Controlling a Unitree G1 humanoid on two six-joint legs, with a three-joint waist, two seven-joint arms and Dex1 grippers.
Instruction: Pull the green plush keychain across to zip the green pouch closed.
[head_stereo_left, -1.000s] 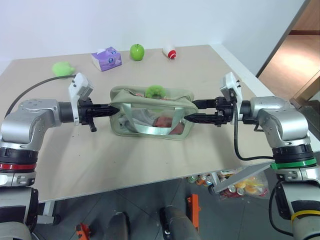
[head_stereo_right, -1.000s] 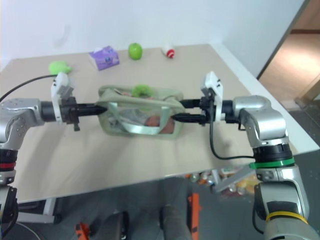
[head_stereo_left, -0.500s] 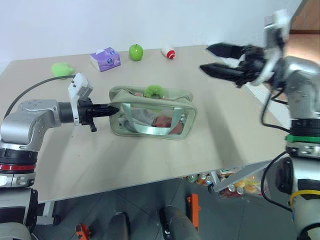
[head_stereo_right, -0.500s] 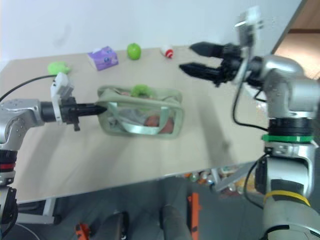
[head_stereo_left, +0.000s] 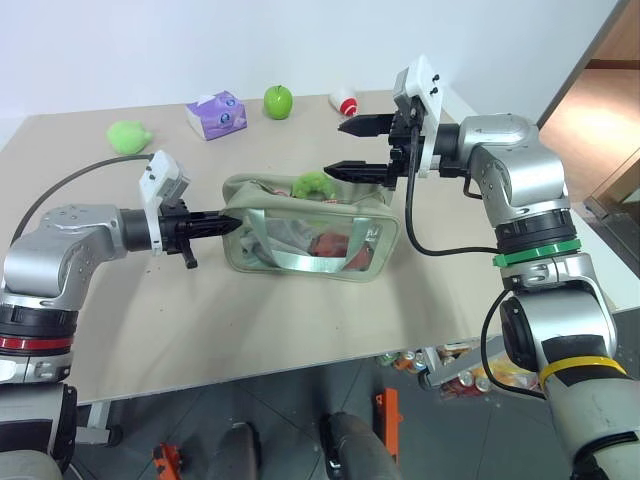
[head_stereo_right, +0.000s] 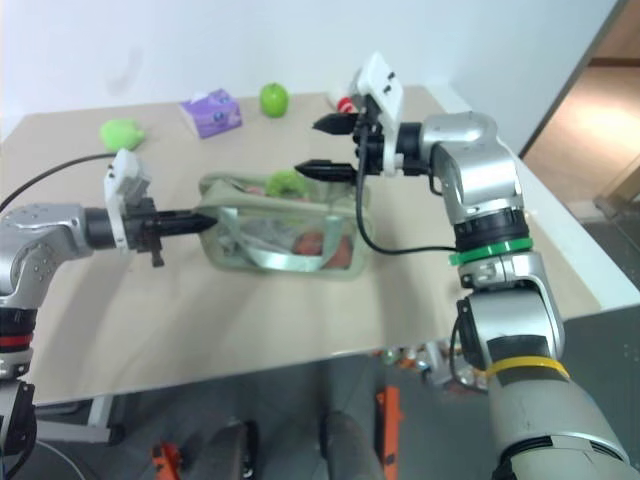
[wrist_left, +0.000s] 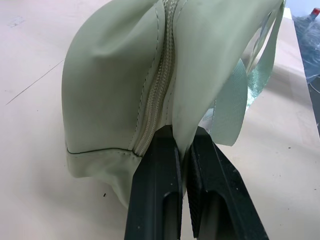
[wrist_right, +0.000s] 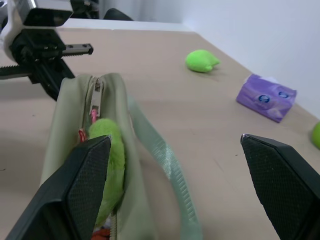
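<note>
The green pouch (head_stereo_left: 238, 245) lies in the middle of the table, its top zipper (wrist_left: 152, 115) partly open. On top of it, near the middle of the zipper line, sits the green plush keychain (head_stereo_left: 313, 184), which the right wrist view shows resting in the zipper opening (wrist_right: 112, 160). My left gripper (head_stereo_left: 228, 224) is shut on the fabric at the pouch's left end (wrist_left: 182, 150). My right gripper (head_stereo_left: 335, 150) hangs open just above and slightly right of the keychain, pointing left, with nothing between its fingers.
Along the table's far edge stand a loose lime plush (head_stereo_left: 127, 135), a purple tissue pack (head_stereo_left: 216, 114), a green apple (head_stereo_left: 276, 101) and a small red-and-white object (head_stereo_left: 346, 101). The table's right edge (head_stereo_left: 560, 250) drops off close behind my right arm.
My right gripper left the pouch's right end, rose, swung out and came back leftward, now open over the keychain. The left gripper and the pouch stayed put.
</note>
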